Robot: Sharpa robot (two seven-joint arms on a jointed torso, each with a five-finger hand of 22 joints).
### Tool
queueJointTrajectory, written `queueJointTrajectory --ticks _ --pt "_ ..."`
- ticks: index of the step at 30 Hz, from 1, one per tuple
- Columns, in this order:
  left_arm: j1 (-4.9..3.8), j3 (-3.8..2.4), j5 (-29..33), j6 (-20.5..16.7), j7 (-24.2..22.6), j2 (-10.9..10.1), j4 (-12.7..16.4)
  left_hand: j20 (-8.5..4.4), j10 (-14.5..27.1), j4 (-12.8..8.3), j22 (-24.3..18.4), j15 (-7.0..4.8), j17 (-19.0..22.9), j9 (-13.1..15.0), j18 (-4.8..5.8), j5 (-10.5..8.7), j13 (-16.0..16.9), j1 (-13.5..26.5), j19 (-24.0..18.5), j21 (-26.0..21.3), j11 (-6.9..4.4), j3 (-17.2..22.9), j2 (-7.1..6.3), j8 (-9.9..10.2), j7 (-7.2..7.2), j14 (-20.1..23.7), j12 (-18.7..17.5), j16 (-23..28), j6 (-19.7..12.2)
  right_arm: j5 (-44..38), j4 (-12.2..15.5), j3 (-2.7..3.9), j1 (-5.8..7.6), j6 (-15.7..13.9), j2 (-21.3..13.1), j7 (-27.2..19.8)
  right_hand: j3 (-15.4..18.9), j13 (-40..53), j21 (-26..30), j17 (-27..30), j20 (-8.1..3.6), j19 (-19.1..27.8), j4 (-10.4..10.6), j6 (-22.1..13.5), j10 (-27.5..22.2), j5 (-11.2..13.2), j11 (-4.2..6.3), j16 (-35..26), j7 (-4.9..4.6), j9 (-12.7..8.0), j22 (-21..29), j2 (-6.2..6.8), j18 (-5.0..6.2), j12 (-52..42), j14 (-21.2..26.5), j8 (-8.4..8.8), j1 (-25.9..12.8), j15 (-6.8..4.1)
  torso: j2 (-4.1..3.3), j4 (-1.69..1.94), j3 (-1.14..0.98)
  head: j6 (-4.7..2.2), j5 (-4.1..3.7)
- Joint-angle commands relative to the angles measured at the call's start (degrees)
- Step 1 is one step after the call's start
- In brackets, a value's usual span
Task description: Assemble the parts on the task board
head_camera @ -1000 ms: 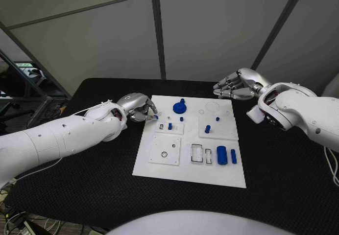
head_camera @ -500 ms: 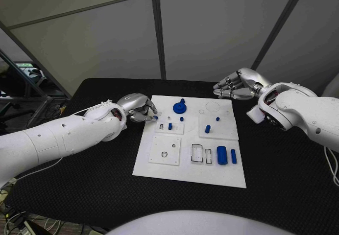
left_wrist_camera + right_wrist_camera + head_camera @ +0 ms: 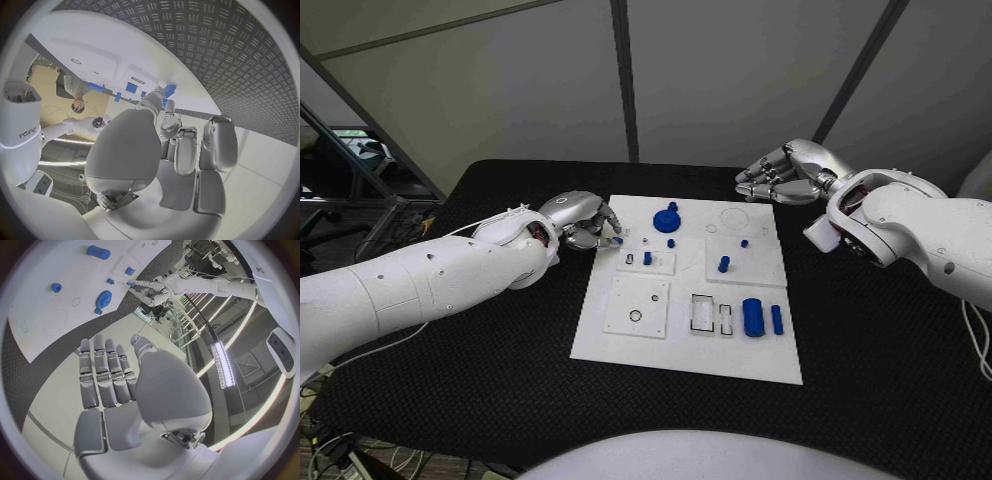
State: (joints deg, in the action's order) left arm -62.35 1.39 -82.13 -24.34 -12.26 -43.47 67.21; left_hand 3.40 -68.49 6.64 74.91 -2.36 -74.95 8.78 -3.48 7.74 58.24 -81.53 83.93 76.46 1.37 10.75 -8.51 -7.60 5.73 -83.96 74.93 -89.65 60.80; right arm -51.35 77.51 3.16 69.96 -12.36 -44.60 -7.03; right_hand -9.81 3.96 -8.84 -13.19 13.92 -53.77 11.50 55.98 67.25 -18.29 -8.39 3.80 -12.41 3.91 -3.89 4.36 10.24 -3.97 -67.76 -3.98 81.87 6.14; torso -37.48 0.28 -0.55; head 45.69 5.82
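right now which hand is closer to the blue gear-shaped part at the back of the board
Left. The left hand sits at the board's left edge, a short way from the gear-shaped part. The right hand hovers off the board's far right corner, farther away.

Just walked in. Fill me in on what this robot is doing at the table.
The robot is assembling small blue parts on a white board in the middle of the black table. Its left robot hand is at the board's far left corner, pinching a small blue part between its fingertips. The right robot hand hovers off the board's far right corner, holding nothing. Other blue pieces, including a gear-like one and a cylinder, lie on the board.
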Motion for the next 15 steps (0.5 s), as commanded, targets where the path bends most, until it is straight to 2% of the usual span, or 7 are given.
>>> queueJointTrajectory --ticks 1,15 --pt "-0.09 -0.11 0.5 -0.5 -0.4 0.1 0.1 0.28 -0.2 0.2 12.0 0.35 -15.1 0.0 1.13 0.08 0.1 -0.3 3.1 0.4 0.14 -0.1 0.56 0.4 0.22 -6.0 0.1 -0.4 0.0 0.0 0.0 0.03 0.09 -0.1 0.1 -0.4 -0.3 0.0 0.2 0.1 -0.15 -0.4 0.1 -0.4 -0.4 -0.2 -0.01 -0.1 0.13 0.0 0.0 -0.57 0.35 -0.2 0.5 -0.09 0.0 -0.09 -0.02 -0.01 -0.01 0.07 -0.05" --pt "-0.09 -0.21 0.6 -1.0 -0.1 0.3 0.0 0.35 -0.3 0.6 12.0 0.37 -15.1 0.0 1.16 0.13 0.2 -0.6 3.2 0.6 0.14 0.4 1.63 0.5 0.2 -6.0 0.2 -0.4 0.3 0.0 0.0 0.03 0.09 -0.1 0.1 -0.4 -0.3 0.0 0.2 0.1 -0.15 -0.4 0.1 -0.4 -0.4 -0.2 -0.01 -0.1 0.13 0.0 0.0 -0.57 0.35 -0.2 0.5 -0.09 0.0 -0.09 0.0 -0.01 -0.03 0.06 -0.02"
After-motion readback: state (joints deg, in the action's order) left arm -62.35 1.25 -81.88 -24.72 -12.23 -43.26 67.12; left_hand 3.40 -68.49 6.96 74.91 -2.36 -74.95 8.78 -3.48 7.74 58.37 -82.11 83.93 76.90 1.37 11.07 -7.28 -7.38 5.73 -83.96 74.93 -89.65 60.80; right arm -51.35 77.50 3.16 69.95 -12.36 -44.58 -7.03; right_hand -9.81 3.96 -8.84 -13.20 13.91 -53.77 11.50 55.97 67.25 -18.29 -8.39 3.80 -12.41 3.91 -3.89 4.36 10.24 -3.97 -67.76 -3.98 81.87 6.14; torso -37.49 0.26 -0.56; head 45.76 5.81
